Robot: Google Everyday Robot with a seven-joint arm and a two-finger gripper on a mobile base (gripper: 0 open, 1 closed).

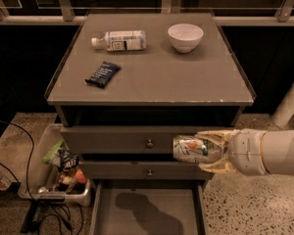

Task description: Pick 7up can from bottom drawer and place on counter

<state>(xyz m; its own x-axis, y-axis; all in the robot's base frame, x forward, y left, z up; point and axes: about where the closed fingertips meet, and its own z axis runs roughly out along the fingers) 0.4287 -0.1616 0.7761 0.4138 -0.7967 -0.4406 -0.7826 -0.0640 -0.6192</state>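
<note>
The 7up can (190, 149) lies on its side in my gripper (208, 151), silvery-green with a red-orange spot on its label. The gripper is shut on it, with one finger (216, 135) above the can and the other below. It hangs in front of the two knobbed drawers, right of centre, well above the bottom drawer (149, 212). That drawer is pulled out and its grey floor shows only a shadow. The counter (186, 80) is above the can.
On the counter lie a clear plastic bottle (120, 40) on its side, a white bowl (185, 36) and a dark snack packet (103, 74). A white bin (49, 173) of packets stands on the floor left of the cabinet, with cables beside it.
</note>
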